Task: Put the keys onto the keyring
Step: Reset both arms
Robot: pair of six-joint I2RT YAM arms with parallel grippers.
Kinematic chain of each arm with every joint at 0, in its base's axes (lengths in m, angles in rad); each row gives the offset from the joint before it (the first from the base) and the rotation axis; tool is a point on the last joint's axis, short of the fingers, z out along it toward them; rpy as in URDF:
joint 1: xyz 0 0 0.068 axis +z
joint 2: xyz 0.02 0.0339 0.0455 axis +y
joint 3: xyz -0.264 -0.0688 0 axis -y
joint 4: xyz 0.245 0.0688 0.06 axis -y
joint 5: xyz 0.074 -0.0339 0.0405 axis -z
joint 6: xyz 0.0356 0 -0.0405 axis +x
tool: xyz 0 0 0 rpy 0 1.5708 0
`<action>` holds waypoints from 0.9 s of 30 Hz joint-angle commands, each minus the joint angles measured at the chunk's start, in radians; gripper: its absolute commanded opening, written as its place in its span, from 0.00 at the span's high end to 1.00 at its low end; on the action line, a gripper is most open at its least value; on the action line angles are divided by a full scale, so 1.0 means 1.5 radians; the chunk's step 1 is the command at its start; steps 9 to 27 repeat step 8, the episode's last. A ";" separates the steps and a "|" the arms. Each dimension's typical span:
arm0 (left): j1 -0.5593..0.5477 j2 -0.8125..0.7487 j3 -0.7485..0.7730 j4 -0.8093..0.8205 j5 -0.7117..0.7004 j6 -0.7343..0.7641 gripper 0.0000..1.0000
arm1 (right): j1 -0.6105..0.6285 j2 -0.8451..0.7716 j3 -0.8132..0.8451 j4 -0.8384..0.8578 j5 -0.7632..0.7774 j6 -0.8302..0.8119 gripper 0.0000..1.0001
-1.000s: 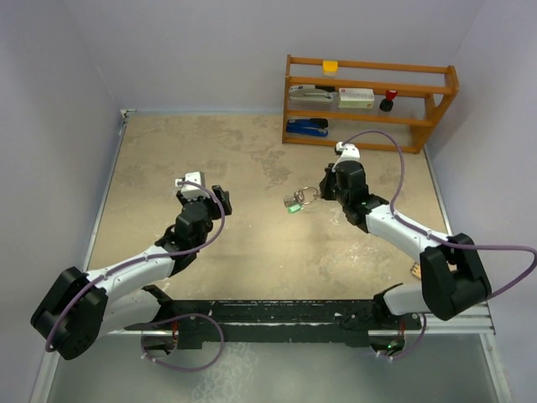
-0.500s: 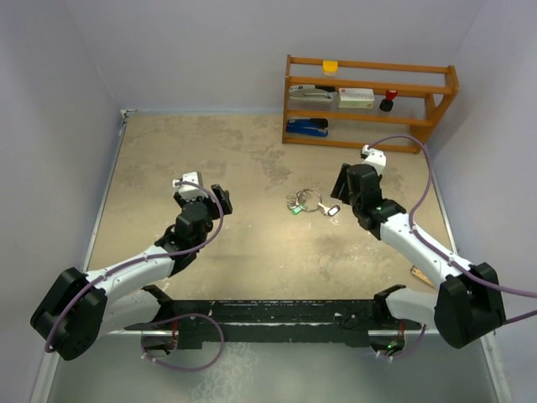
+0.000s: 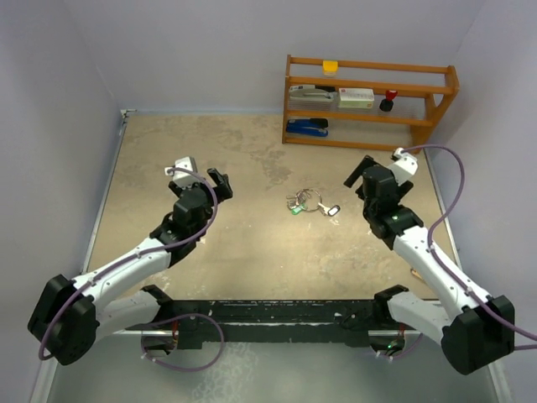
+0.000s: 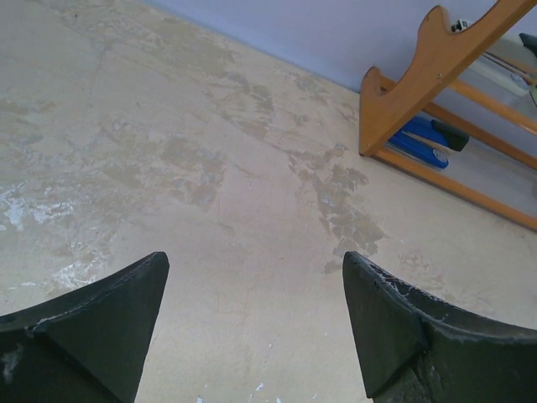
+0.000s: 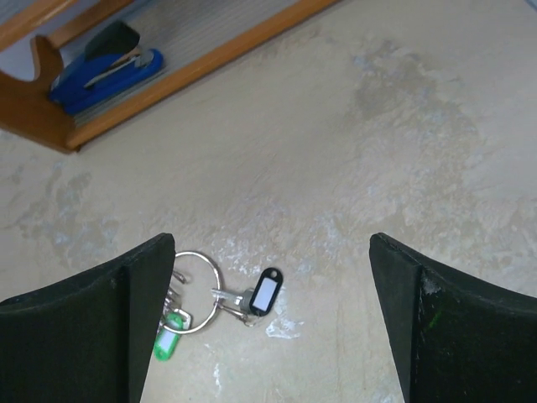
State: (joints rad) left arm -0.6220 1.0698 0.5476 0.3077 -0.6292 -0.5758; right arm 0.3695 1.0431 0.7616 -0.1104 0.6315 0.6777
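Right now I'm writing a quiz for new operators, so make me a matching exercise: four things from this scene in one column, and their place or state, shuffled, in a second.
Things:
1 stapler
2 keyring
3 yellow block
4 left claw

Places or states:
A open, nothing between its fingers
B top shelf of the rack
C lying on the table
D bottom shelf of the rack

Pairs: 1-D, 2-C, 3-B, 4-A.
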 commanded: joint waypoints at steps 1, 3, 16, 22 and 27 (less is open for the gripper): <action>0.004 -0.027 0.035 -0.004 -0.014 -0.004 0.18 | -0.035 -0.047 -0.023 -0.019 0.052 0.061 0.00; 0.004 -0.031 0.036 -0.003 -0.013 -0.004 0.18 | -0.057 -0.073 -0.046 -0.003 0.031 0.061 0.00; 0.003 -0.028 0.032 0.019 -0.006 0.002 0.18 | -0.090 -0.105 -0.071 0.000 0.003 0.055 0.00; 0.003 -0.028 0.032 0.019 -0.006 0.002 0.18 | -0.090 -0.105 -0.071 0.000 0.003 0.055 0.00; 0.003 -0.028 0.032 0.019 -0.006 0.002 0.18 | -0.090 -0.105 -0.071 0.000 0.003 0.055 0.00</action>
